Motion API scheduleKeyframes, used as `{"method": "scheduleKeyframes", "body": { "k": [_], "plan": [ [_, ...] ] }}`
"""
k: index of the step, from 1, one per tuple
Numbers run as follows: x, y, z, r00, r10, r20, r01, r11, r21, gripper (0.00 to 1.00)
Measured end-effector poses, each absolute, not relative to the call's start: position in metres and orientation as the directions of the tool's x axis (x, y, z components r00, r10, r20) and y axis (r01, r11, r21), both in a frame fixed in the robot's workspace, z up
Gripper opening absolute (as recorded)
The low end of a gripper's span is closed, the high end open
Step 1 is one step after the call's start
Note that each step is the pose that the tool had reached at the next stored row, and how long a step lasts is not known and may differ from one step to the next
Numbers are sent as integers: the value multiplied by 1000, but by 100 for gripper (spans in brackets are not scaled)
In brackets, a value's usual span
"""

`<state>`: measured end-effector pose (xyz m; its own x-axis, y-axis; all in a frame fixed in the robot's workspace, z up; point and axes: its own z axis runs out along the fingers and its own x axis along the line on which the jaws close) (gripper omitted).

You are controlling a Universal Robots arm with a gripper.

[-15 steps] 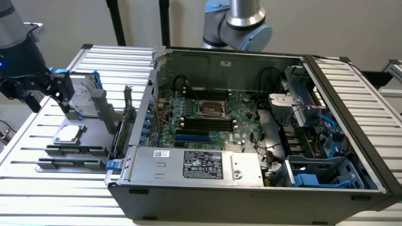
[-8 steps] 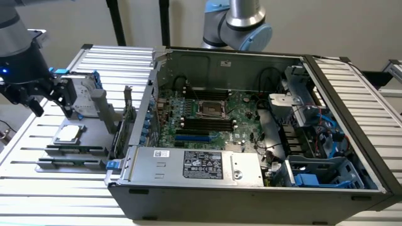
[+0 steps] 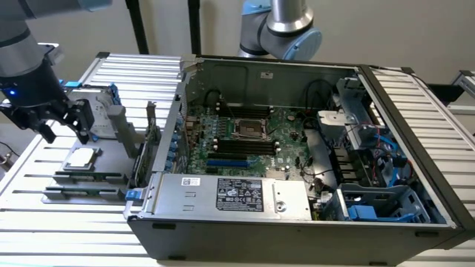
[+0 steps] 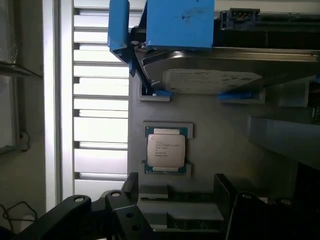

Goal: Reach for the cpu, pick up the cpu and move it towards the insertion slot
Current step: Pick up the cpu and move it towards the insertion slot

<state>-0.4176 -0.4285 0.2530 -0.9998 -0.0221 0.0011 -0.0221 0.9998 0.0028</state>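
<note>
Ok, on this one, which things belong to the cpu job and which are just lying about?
Job in hand:
- cpu, lying flat in its holder on the tray
- gripper, open, above the tray close to the cpu, holding nothing
- insertion slot, on the motherboard inside the case

Lying about:
- hard drive with blue rails
- memory sticks
- power supply
- memory slots

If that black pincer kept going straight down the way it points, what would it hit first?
The pincer, open, points down at the grey holder. It would probably land on or right beside the cpu lying there; depth is unclear, so I can't tell which.
</note>
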Motion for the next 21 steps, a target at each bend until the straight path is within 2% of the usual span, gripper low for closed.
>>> {"method": "scheduleKeyframes", "body": {
  "k": [21],
  "plan": [
    [-419, -426, 215, -1000, -13, 1, -13, 1000, 3, 71]
  ]
}}
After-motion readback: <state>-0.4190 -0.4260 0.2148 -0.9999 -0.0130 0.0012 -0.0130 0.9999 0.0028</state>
